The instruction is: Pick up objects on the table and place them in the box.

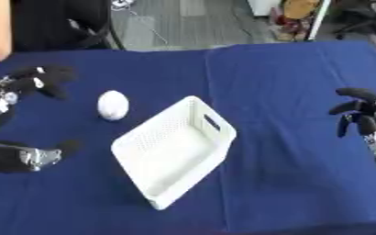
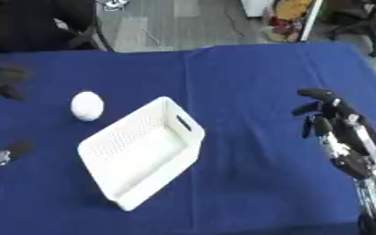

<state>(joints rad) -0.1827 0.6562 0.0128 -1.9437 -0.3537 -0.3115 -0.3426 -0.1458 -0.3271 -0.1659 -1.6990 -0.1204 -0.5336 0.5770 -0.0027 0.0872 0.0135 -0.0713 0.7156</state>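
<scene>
A white ball [image 1: 113, 105] lies on the blue tablecloth, left of centre. Just right of it a white perforated box [image 1: 175, 151] sits askew, with nothing inside and a handle slot in its far wall. My left hand [image 1: 32, 81] comes in from the left edge and is open. Its fingers are spread above and to the left of the white object, its thumb [image 1: 53, 151] is lower down, and neither touches the object. My right hand [image 2: 335, 124] hovers over the cloth at the right, well away from the box. Its fingers are relaxed and hold nothing.
The blue cloth [image 1: 287, 92] covers the whole table, with bare cloth between the box and my right hand. Past the far edge are grey floor, chair legs and some coloured clutter [image 1: 291, 18].
</scene>
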